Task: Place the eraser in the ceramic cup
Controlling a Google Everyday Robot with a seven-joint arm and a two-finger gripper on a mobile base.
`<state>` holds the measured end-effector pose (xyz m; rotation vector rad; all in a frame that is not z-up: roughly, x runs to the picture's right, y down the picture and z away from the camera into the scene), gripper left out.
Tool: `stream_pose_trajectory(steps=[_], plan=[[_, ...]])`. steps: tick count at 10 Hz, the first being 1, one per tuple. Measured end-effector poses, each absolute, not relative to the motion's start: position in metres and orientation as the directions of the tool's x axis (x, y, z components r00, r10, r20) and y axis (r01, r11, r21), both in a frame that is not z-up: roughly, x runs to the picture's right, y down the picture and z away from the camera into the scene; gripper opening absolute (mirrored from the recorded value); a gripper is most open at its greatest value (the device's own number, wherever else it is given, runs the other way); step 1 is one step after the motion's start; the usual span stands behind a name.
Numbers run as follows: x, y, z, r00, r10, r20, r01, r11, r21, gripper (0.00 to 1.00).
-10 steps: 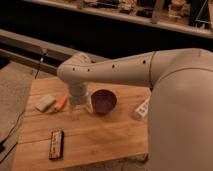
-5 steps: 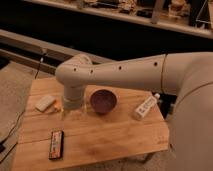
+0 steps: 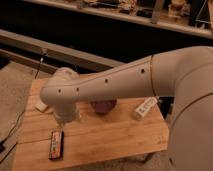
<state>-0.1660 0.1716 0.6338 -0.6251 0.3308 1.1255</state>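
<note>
Camera view is showing the wooden bench [image 3: 117,142] from above, with the robot's pale arm [image 3: 115,80] reaching across it from the right edge towards the left.

The eraser [image 3: 56,144] is lying flat near the bench's near left corner, lengthwise towards the near edge, and nothing is touching it. The ceramic cup [image 3: 103,106] is sitting around the middle of the bench, towards the far edge, and the arm is covering its upper part. A white bottle [image 3: 145,107] is lying close to the right edge, and a pale block [image 3: 41,106] is resting by the left edge.

The gripper [image 3: 63,124] is hanging at the arm's lower end, just above the eraser and slightly towards the far edge from it. The wrist housing is hiding most of it, but it is partly open; it is not carrying anything that I can make out.

Over the last second the wrist has been drifting from beside the cup towards the near left corner, while the eraser and the cup have been staying where they were. That is reading as the approach to the pick: the arm is lining up over the eraser, the grasp is not yet made, and the carry across to the cup is still to come.
</note>
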Motion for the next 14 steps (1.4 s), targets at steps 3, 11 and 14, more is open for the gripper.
stream_pose_trajectory(steps=[3,11,14], plan=[[-0.209,0.208,0.626,0.391,0.738,-0.55,-0.92,0.296,-0.258,0.65],[-0.253,0.234,0.672,0.286,0.723,-0.629,-0.956,0.172,-0.238,0.65],[-0.247,0.242,0.696,0.31,0.73,-0.609,-0.951,0.225,-0.215,0.65]])
